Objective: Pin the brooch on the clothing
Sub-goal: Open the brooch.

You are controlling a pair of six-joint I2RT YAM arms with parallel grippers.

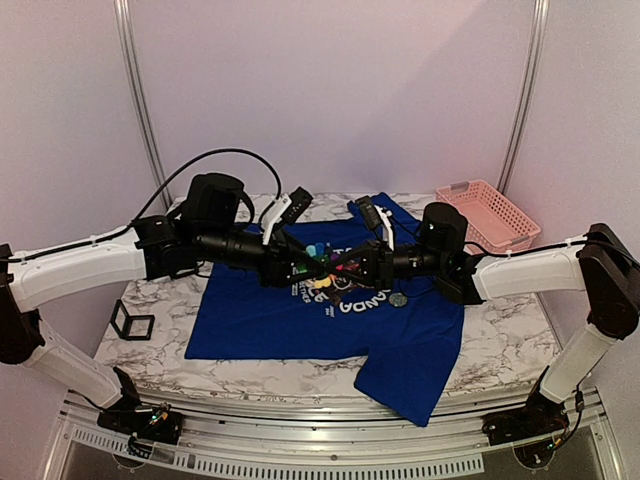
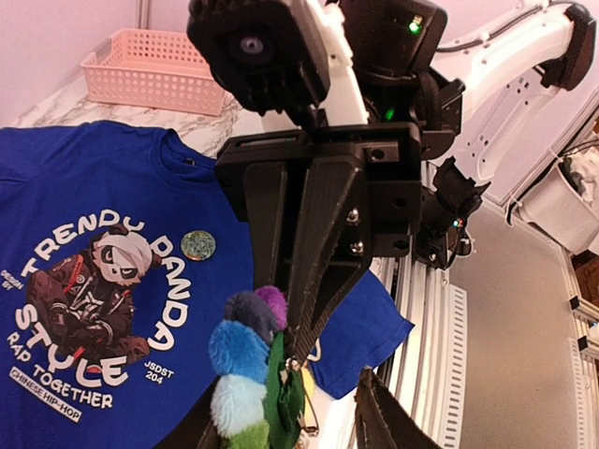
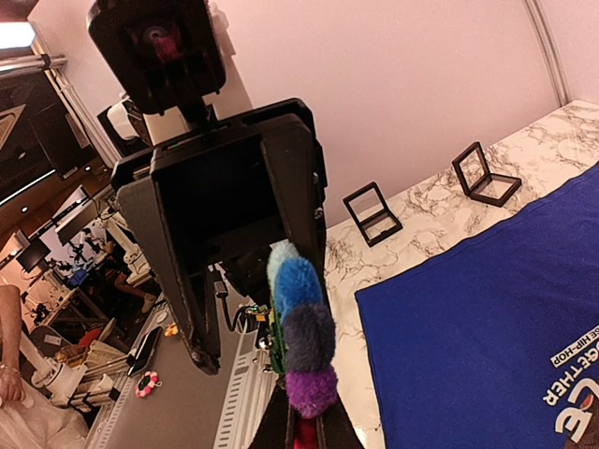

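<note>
The clothing [image 1: 250,320], a royal-blue T-shirt with a panda print, lies flat on the marble table. Both grippers meet above its chest print. My right gripper [image 1: 347,266] is shut on the brooch [image 1: 320,262], a fluffy multicoloured flower held edge-on. In the right wrist view the brooch [image 3: 304,327] rises from my right gripper [image 3: 304,426]. My left gripper [image 3: 248,318] faces it with jaws apart, one finger close beside the petals. In the left wrist view the brooch [image 2: 243,365] sits between my left gripper's [image 2: 290,421] spread fingers. Its metal pin [image 2: 314,412] hangs loose over the clothing [image 2: 56,187].
A pink lattice basket [image 1: 490,215] stands at the back right. A round grey disc [image 1: 399,298] lies on the shirt beside the print. One black open-frame cube holder [image 1: 130,323] stands left of the shirt; two of them [image 3: 374,213] show in the right wrist view.
</note>
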